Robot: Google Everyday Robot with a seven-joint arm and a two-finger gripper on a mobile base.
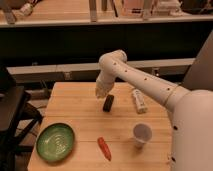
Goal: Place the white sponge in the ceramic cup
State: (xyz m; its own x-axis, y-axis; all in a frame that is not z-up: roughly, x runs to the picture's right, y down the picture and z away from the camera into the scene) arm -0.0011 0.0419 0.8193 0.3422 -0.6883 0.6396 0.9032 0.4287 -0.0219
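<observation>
End effector (101, 91) state cannot be told; white sponge not visible.

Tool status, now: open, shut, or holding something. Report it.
Tool: at the far side of the table, just left of the black bar; its state cannot be told.

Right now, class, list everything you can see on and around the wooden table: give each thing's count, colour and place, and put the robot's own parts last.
table: one, light wood, centre of the view.
plate: one, green, front left of the table.
carrot: one, orange-red, front centre, between plate and cup.
cup: one, white, upright, front right.
black bar: one, black, middle of the table, just below the gripper.
bottle: one, white, lying right of the black bar.
sponge: not visible anywhere.
arm: one, white, reaching in from the right.
gripper: one, white, above the table's middle, beside the black bar's upper end.
</observation>
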